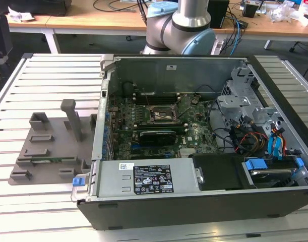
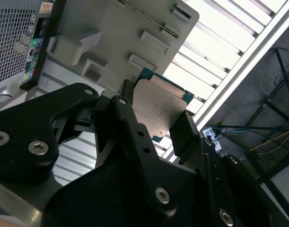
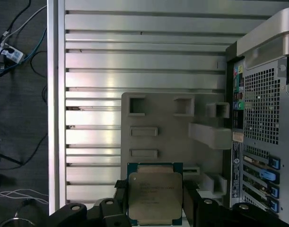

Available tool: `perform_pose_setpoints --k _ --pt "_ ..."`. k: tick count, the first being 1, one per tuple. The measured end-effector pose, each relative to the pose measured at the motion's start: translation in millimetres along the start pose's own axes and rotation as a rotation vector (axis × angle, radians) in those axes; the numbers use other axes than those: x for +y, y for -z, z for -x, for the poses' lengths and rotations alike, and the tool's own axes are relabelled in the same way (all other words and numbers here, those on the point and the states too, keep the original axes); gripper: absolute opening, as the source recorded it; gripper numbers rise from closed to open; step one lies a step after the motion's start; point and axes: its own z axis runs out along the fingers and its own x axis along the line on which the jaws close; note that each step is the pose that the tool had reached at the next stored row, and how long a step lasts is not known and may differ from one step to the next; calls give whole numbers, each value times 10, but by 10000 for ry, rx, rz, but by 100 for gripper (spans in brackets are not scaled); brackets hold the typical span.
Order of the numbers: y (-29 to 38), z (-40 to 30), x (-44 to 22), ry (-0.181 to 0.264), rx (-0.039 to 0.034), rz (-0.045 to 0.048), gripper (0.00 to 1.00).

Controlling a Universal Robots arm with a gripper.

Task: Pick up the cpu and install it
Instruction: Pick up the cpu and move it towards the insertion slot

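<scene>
On the slatted aluminium table (image 1: pixel 53 75), beside the open computer case (image 1: pixel 194 212), the gripper (image 3: pixel 155 189) pinches the cpu (image 3: pixel 155 195) by two opposite sides, holding it above the grey fixture plate (image 3: pixel 158 113) near one of that plate's edges. The carry seems to call for a level chip and edge-only pressure (a tilt would likely spoil seating in the motherboard socket (image 1: pixel 161 115)). The cpu is a flat square with a dull silver lid, faint print and a thin green-blue border.

Bright, even light; glare streaks the table slats (image 3: pixel 135 61).
</scene>
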Motion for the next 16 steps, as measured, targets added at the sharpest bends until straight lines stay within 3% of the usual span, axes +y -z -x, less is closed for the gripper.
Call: perform_pose_setpoints --k 2,7,16 --pt "89 3 -2 0 0 0 55" --pt "224 7 -4 0 0 0 55" --pt "614 20 -7 -1 1 0 55"
